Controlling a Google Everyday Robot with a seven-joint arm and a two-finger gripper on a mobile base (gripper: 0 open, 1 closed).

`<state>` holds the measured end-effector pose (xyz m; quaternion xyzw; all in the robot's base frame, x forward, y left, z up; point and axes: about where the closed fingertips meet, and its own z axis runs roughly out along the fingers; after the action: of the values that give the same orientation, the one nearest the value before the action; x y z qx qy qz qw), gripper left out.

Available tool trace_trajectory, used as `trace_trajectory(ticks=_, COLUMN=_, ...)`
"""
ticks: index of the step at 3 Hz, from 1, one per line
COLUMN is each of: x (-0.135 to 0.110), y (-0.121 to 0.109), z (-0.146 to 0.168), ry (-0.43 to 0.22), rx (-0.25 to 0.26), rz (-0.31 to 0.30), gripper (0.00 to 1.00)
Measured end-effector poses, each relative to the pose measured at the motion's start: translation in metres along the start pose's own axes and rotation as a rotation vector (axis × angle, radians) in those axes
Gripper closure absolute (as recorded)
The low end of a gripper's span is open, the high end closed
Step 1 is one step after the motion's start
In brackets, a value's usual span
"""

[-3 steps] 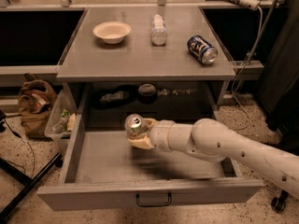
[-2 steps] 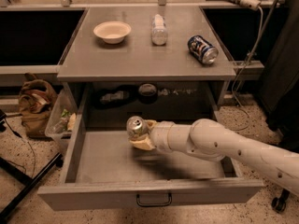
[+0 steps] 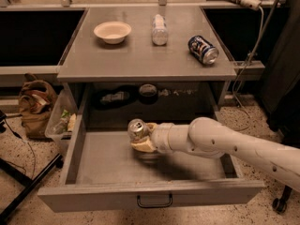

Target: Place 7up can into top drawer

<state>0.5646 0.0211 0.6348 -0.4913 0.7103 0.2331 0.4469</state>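
Note:
The top drawer (image 3: pixel 93 165) is pulled wide open below the table, its dark loop handle (image 3: pixel 154 201) centred on the front panel. My gripper (image 3: pixel 140 138) reaches in from the right over the middle of the drawer and is shut on the 7up can (image 3: pixel 137 129). The can is pale and silvery, its silver top faces up and left, and it hangs just above the drawer floor. The white arm (image 3: pixel 225 142) crosses the drawer's right side.
On the table top stand a white bowl (image 3: pixel 112 32), a clear plastic bottle (image 3: pixel 160 29) and a dark blue can (image 3: pixel 203 49) lying on its side. A brown bag (image 3: pixel 35 102) and a bin of rubbish (image 3: pixel 63 121) sit on the floor to the left. A black stand leg (image 3: pixel 28 186) is at the lower left.
The gripper with the can has moved slightly down inside the drawer. Nothing else has moved.

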Motion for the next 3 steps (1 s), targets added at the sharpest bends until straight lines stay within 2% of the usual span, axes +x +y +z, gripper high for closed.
trace_trajectory(ticks=1, x=-0.0001, y=0.0, z=-0.0001, ry=0.0, rx=0.0, rz=0.0, gripper=0.85)
trace_trajectory(ticks=3, x=-0.0002, y=0.0, z=0.0, ry=0.0, rx=0.0, rz=0.0, gripper=0.37)
